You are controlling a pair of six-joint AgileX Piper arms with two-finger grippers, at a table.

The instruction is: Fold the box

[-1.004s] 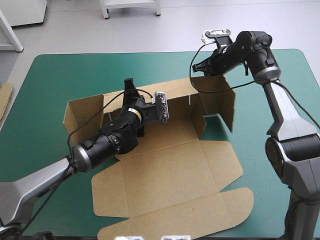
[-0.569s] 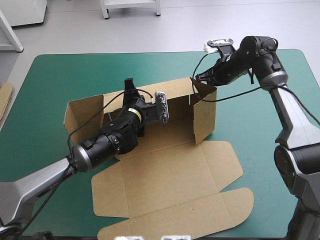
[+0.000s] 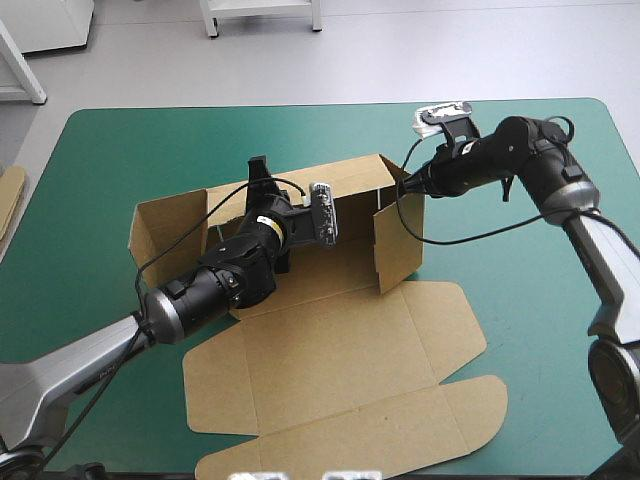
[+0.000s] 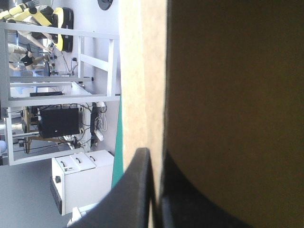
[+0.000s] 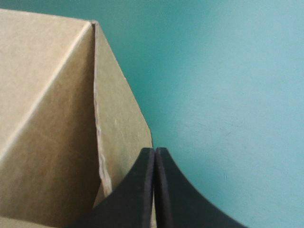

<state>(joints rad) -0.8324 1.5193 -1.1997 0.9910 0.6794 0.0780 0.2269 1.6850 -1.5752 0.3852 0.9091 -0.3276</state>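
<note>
The brown box (image 3: 340, 340) lies partly formed in mid-table, its back wall (image 3: 350, 182) raised. My left gripper (image 3: 262, 172) is shut on that wall's top edge; in the left wrist view its gripper (image 4: 156, 190) pinches the board (image 4: 228, 95) between the black fingers. My right gripper (image 3: 408, 184) is shut, its tip against the outside of the right end wall (image 3: 400, 245), which stands upright across that end. In the right wrist view the shut gripper (image 5: 155, 159) touches the end flap (image 5: 118, 123) at the box corner (image 5: 42, 118).
The lid and its flaps (image 3: 350, 420) lie flat toward the table's front edge. The left end panel (image 3: 165, 225) stands splayed outward. An edge of more board (image 3: 10, 195) shows at the table's left edge. Bare teal-green cover (image 3: 520, 300) lies right of the box.
My right gripper has moved toward the table's front edge, along the box's right end, swinging the right end wall from splayed outward to upright across the end. The left arm has held still.
</note>
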